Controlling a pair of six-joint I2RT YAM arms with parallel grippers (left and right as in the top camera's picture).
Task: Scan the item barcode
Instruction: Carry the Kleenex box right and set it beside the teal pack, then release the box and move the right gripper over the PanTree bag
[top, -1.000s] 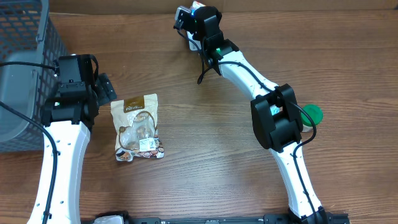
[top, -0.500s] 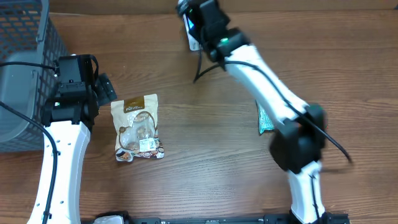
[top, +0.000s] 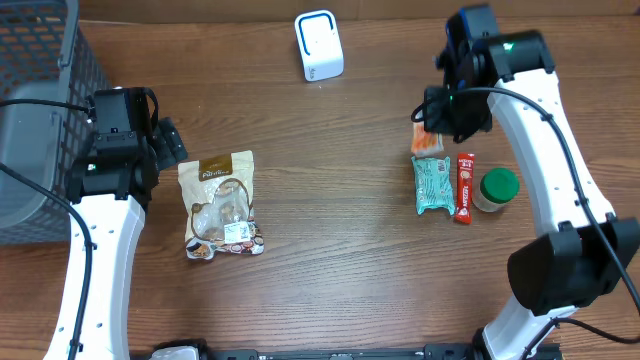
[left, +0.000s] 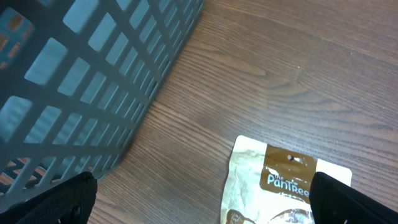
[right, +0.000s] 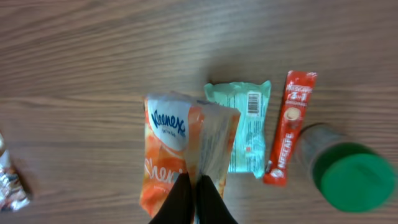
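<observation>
My right gripper (right: 196, 180) is shut on an orange Kleenex tissue pack (right: 166, 146), pinching its edge. In the overhead view that gripper (top: 441, 117) holds the pack (top: 426, 138) over the right side of the table, just behind a group of items. The white barcode scanner (top: 319, 45) stands at the back centre, well to the left of the pack. My left gripper (left: 202, 202) is open above the table beside a brown and cream snack pouch (left: 283, 186), which lies flat at the left (top: 222, 205).
A teal packet (top: 433, 185), a red Nescafe stick (top: 465, 187) and a green-lidded jar (top: 497, 188) lie under and beside the right gripper. A grey mesh basket (top: 45, 110) fills the far left, close to the left arm.
The right arm has swung from the scanner at the back centre over to the right-hand group of items, carrying the tissue pack. The left arm has not moved.
</observation>
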